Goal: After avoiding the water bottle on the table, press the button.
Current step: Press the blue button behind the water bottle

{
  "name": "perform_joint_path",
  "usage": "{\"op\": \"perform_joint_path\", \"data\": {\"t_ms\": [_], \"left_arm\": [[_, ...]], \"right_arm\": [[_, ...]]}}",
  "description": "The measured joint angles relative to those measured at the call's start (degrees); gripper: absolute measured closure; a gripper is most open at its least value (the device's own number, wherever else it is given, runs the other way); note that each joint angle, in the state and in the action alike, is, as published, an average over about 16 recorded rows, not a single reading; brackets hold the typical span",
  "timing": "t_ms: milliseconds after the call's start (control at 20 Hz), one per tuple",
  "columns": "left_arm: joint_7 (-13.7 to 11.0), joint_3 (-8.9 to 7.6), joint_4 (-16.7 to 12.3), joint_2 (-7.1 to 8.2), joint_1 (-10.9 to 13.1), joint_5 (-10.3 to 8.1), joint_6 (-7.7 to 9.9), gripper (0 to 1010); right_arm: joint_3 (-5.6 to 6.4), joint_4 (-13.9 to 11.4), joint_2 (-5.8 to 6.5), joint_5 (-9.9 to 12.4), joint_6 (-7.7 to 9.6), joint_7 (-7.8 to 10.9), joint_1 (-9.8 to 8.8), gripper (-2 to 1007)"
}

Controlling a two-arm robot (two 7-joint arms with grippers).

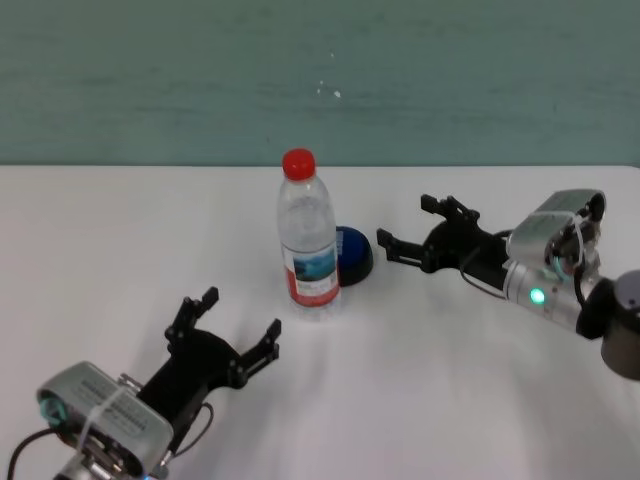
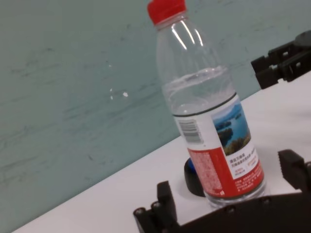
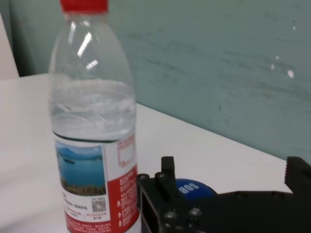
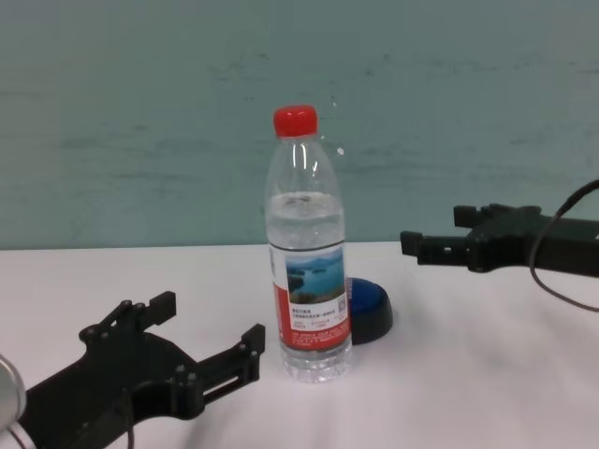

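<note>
Fingers on both grippers are spread wide with nothing between them. Taking the water bottle as the landmark: it stands upright on the white worktop, red cap on, partly filled. The button, a low blue dome on a black base, sits just behind the bottle and to its right, touching or nearly touching its foot; from the chest view the bottle covers the button's left edge.

The right gripper hangs to the right of the bottle and a little beyond it, raised clear of the worktop, its tips aimed toward the button with a clear gap left. The left gripper is held above the worktop, nearer the robot than the bottle and to its left, parked and apart from it.

By my reading, the step in hand is the right arm's approach to the button, and the open side is the one it already faces. To do it well, the arm should come in from the bottle's right and from above, so the descent ends on the dome's right half, away from the bottle wall. Bringing the fingers together first would make a narrower tip and cut the chance of one finger brushing the label. The bottle is tall, light and narrow-footed, so even a sideways nudge could tip it. Press straight down, then lift straight up.
</note>
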Motion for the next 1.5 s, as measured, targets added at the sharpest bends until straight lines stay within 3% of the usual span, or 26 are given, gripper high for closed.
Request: {"op": "perform_joint_path", "data": {"t_ms": [850,1500], "left_arm": [[0.0,0.00,0.0,0.00,0.0,0.00,0.00,10],[0.0,0.00,0.0,0.00,0.0,0.00,0.00,10]], "right_arm": [[-0.56,6.3,-1.34,-1.6,-0.88,-0.22,3.31,2],[-1.94,11.2,-4.20,-3.4,-1.16,0.46,7.91,2]]}}
